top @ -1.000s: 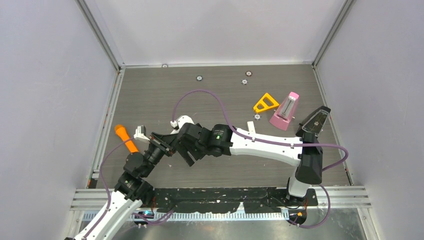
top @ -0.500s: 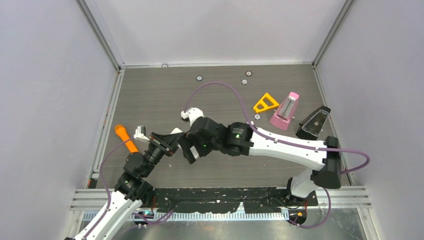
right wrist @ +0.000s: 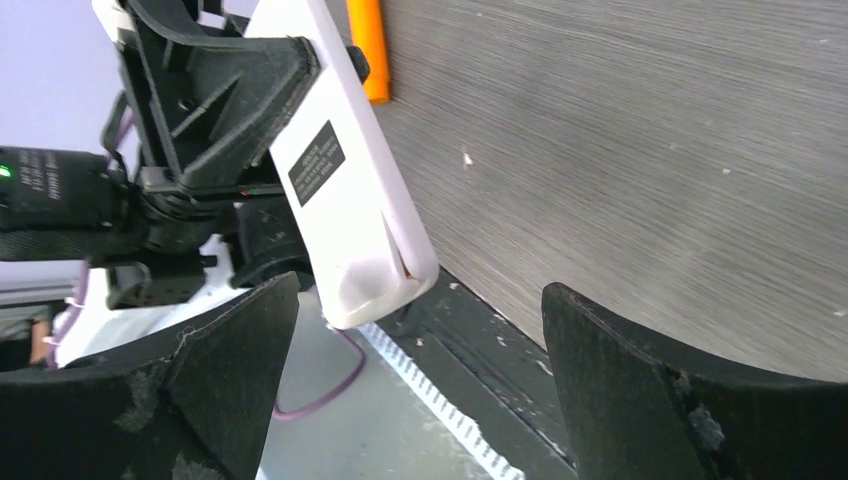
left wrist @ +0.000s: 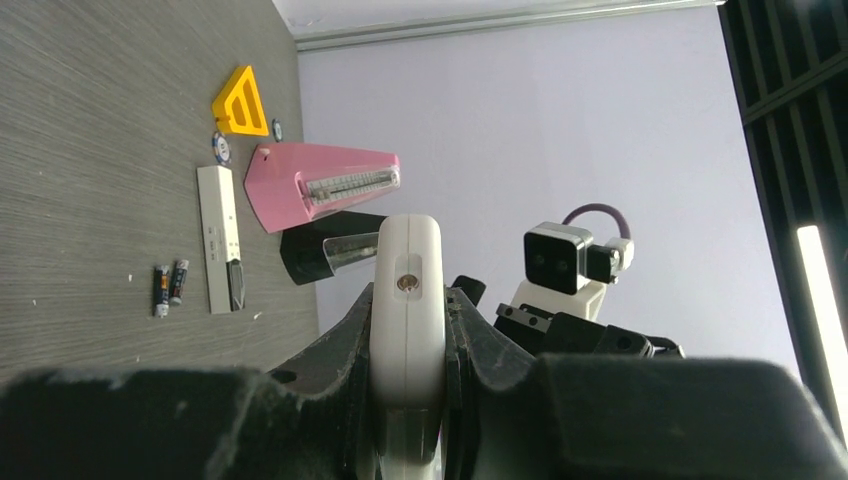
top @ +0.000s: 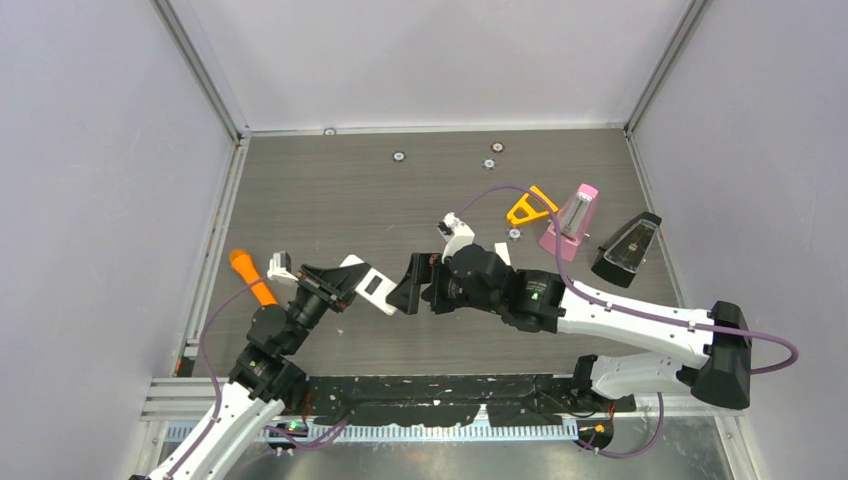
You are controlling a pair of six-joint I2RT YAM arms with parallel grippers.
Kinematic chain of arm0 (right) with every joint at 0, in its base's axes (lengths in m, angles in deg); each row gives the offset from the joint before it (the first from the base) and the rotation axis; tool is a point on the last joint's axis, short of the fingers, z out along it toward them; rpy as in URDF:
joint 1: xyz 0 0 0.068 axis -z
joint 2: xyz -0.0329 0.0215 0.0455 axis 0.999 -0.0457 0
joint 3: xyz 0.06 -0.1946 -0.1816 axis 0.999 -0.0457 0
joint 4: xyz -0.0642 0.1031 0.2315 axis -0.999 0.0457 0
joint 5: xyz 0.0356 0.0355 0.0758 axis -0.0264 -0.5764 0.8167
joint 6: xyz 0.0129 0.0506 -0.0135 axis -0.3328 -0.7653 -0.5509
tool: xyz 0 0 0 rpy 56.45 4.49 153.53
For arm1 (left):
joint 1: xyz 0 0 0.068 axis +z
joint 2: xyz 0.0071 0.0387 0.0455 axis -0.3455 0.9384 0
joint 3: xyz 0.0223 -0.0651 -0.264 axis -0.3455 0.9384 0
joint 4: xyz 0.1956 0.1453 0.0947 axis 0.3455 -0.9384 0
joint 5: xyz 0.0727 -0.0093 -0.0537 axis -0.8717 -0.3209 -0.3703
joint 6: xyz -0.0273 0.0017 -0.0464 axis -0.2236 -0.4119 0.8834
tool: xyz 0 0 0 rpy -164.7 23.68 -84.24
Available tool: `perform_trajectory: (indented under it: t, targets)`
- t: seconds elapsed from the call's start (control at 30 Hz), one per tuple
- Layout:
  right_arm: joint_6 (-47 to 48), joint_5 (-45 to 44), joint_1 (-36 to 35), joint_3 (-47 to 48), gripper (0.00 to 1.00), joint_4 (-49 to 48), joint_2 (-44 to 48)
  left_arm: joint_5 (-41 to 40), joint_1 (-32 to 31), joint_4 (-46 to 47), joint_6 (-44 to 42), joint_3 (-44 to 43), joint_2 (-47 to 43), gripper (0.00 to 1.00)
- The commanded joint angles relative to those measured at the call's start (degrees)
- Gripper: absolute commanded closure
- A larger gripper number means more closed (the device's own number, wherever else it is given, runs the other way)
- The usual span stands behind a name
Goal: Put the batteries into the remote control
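Just left of the left gripper (top: pixel 333 283), an orange stick (top: pixel 252 277) lies on the table (top: pixel 330 190). That gripper is clenched on one end of a white remote control (top: pixel 368 285), holding it off the table with its free end pointing toward the right gripper (top: pixel 414 287). The right gripper is spread wide and grasps nothing; the remote's free end sits just ahead of its opening, closer to one finger than the other. Beyond the left gripper, in its wrist view, two batteries (left wrist: pixel 160 290) lie side by side on the table, just beside a second slim remote (left wrist: pixel 217 238) lying flat. Farther right of the right gripper stand a yellow triangle (top: pixel 530 206), a pink metronome (top: pixel 570 222) and a black metronome (top: pixel 627 250).
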Motion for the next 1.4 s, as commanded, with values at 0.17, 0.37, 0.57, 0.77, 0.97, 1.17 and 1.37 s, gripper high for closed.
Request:
perform_trajectory:
  t: [0.17,0.37,0.57,0.77,0.97,1.17,1.37]
  targets:
    - [-13.45,0.45,-0.10,-5.56,0.06,-16.23,1.51,-1.78,-0.20,6.81,4.13,-0.53,-0.13,1.00]
    - [-17.04,-0.88,-0.02,-10.11,0.26,-22.51,2.55,-2.15,-0.19,6.58,7.52,0.20,-0.79,1.00]
    - [-19.16,-1.24,-0.04,-12.40,0.43,-25.70,2.73,-2.70,-0.20,7.06,11.20,1.84,-1.88,1.00]
    - [-19.09,0.75,0.01,-12.68,0.55,-28.80,1.27,-2.97,-0.20,8.87,15.16,3.26,-1.82,1.00]
    - [-19.50,1.85,0.02,-12.51,0.68,-30.75,-0.94,-2.66,-0.18,10.77,15.89,3.16,-1.50,1.00]
    - [-19.41,4.04,-0.05,-11.04,0.86,-34.27,-4.62,-2.13,-0.18,12.03,15.94,3.42,-0.98,1.00]
    - [-19.25,5.03,-0.27,-10.15,0.94,-36.27,-7.56,-1.72,-0.13,13.22,16.42,3.60,-0.47,1.00]
